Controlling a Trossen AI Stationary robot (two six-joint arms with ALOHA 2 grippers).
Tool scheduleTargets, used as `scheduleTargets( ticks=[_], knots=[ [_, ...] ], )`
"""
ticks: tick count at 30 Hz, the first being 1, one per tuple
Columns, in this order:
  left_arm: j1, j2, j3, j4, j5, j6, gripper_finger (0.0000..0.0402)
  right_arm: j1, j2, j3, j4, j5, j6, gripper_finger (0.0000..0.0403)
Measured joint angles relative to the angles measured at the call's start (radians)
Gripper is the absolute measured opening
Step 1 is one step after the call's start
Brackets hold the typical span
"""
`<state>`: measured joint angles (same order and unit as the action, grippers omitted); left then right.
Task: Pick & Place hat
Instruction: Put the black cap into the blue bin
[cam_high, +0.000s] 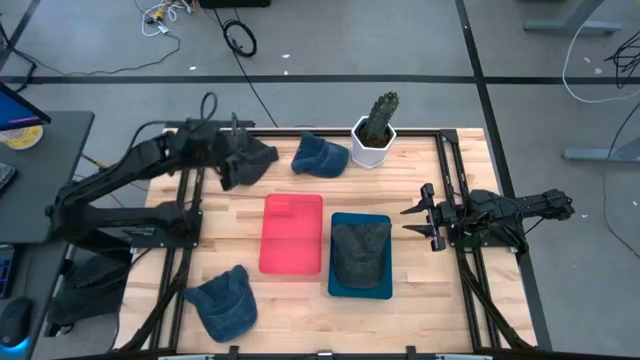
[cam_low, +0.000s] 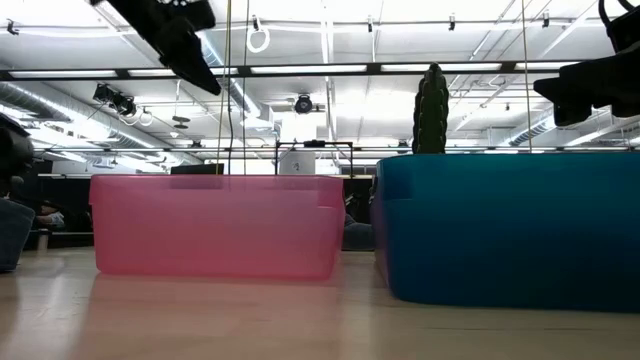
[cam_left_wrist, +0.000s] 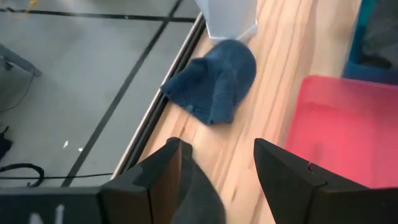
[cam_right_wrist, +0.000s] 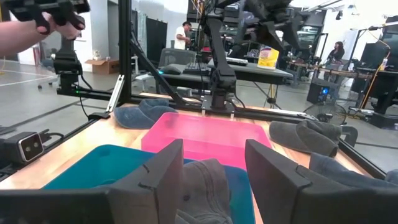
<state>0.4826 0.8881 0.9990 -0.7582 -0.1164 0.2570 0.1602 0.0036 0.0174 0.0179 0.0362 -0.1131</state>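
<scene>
Where the hats lie: a dark grey hat (cam_high: 256, 160) is on the table (cam_high: 450, 300) at the far left. A blue denim hat (cam_high: 320, 156) lies just beside it, and a second denim hat (cam_high: 222, 302) lies near the front left corner. A grey hat (cam_high: 360, 250) already sits inside the blue bin (cam_high: 360, 293).
Bins: the pink bin (cam_high: 292, 235) stands beside the blue bin in the middle of the table, and no hat shows in it.
Left gripper: the left gripper (cam_left_wrist: 217, 146) is over the dark grey hat with its fingers part open. Dark cloth shows between them in the left wrist view. I cannot tell whether they touch the hat. It looks unheld, since the right wrist view shows it flat on the wood.
Right gripper: the right gripper (cam_high: 412, 220) hangs at the right edge of the table beside the blue bin. Its fingers are apart and hold nothing, and it appears to be waiting.
Step in hand: probably the reach for the next hat, with one hat binned and three on the table.
Next move calls for: lowering until the fingers straddle a fold or the brim of the dark grey hat, then closing firmly enough that the limp cloth does not slip out. The hat then has to be lifted clear of the neighbouring denim hat and carried to a bin, likely the pink one.
Watch for: the potted cactus (cam_high: 373, 140) at the far edge, right beside the denim hat, and the pink bin's wall on the way over.
</scene>
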Motion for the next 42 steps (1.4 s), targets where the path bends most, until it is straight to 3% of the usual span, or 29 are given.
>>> scheduleTargets(
  ticks=[9, 15, 21, 29, 35, 42],
  knots=[
    [0.332, 0.196, 0.011, -0.029, 0.275, 0.201, 0.0206, 0.0, 0.0, 0.0, 0.0, 0.0, 0.0, 0.0176],
    [0.434, 0.357, 0.011, -0.118, 0.297, 0.352, 0.0206, 0.0, 0.0, 0.0, 0.0, 0.0, 0.0, 0.0176],
    [0.464, 0.488, 0.011, -0.114, 0.288, 0.392, 0.0206, 0.0, 0.0, 0.0, 0.0, 0.0, 0.0, 0.0176],
    [0.444, 0.582, 0.011, -0.076, 0.142, 0.471, 0.0206, 0.0, 0.0, 0.0, 0.0, 0.0, 0.0, 0.0176],
    [0.428, 0.587, 0.011, 0.015, 0.138, 0.509, 0.0206, 0.0, 0.0, 0.0, 0.0, 0.0, 0.0, 0.0176],
    [0.411, 0.64, 0.011, 0.009, 0.136, 0.517, 0.0206, 0.0, 0.0, 0.0, 0.0, 0.0, 0.0, 0.0176]
  ],
)
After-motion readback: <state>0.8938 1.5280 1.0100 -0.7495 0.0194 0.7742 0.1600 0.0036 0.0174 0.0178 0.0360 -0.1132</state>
